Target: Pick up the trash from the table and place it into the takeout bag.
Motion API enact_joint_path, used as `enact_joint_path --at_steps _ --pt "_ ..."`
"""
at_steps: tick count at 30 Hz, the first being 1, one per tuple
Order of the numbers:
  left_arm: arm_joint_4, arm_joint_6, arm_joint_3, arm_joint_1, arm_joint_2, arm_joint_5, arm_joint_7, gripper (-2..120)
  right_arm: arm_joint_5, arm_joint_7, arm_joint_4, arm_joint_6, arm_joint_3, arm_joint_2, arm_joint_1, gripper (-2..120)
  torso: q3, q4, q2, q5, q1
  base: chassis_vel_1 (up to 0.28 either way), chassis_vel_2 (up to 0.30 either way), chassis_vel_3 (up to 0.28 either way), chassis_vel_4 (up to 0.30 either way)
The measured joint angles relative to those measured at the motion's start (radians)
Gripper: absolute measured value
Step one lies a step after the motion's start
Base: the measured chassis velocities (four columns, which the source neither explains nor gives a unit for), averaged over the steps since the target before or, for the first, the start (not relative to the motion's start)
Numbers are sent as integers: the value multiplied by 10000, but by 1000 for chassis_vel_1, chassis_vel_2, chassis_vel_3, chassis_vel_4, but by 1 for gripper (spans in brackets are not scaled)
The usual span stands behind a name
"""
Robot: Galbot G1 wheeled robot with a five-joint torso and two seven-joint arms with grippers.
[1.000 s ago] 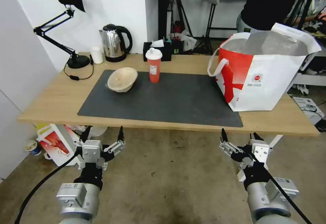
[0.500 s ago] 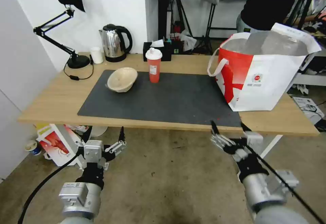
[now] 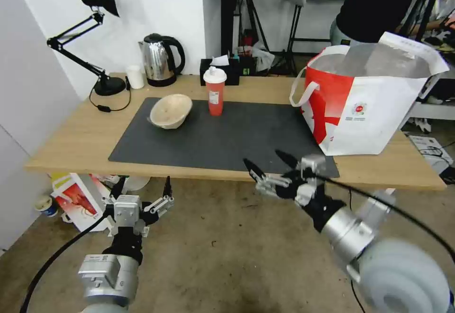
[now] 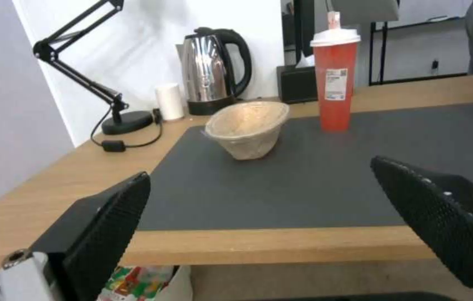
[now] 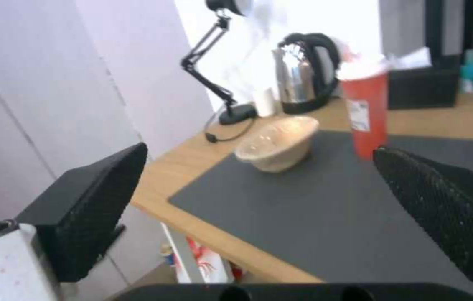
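On the dark mat of the table (image 3: 71, 142), a shallow beige bowl (image 3: 170, 110) sits upright. A tall red cup (image 3: 214, 92) with a white lid stands just right of it. The big white-and-red takeout bag (image 3: 369, 99) stands open at the table's right end. My right gripper (image 3: 263, 159) is open at the table's front edge, over the mat's near border, pointing left toward the bowl (image 5: 278, 144) and cup (image 5: 367, 108). My left gripper (image 3: 146, 185) hangs open in front of the front edge, facing the bowl (image 4: 250, 129) and cup (image 4: 334, 79).
A steel kettle (image 3: 159, 60), a small white cup (image 3: 135, 77), a black desk lamp (image 3: 102, 42) and a black tissue box (image 3: 220, 71) line the table's back edge. A smaller red-printed bag (image 3: 78, 199) lies on the floor under the table's left end.
My right arm has risen from in front of the table and swung left and forward, reaching the front edge with its gripper open. The left arm has stayed put.
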Motion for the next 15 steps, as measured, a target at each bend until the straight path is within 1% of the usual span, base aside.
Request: enact_joint_path --at_steps 4,6,7,8,11,12,15 --pt "-2 1 11 43 -81 41 -7 99 305 -14 -438 -21 -137 -273 579 100 0 2 0 2 0 0 0 0 0" --pt "-3 1 25 114 -135 117 -8 99 465 -12 -983 -23 -309 -391 995 100 1 0 0 5 0 0 0 0 0" --pt "-3 -1 25 134 -139 151 -8 99 710 -9 -1245 -23 -405 -384 1252 100 1 -1 0 4 0 0 0 0 0" --pt "-3 -1 25 134 -139 151 -8 99 710 -9 -1245 -23 -405 -384 1252 100 1 -1 0 4 0 0 0 0 0" --pt "-5 -10 19 155 -200 174 -8 99 1200 23 -1714 -23 -819 -261 2088 100 0 -2 0 4 0 0 0 0 0" --pt "-5 -10 19 155 -200 174 -8 99 1200 23 -1714 -23 -819 -261 2088 100 0 -2 0 4 0 0 0 0 0" --pt "-6 -12 34 177 -290 234 -9 99 1327 99 -2276 -21 -1485 -168 3251 100 0 0 0 2 0 0 0 0 0"
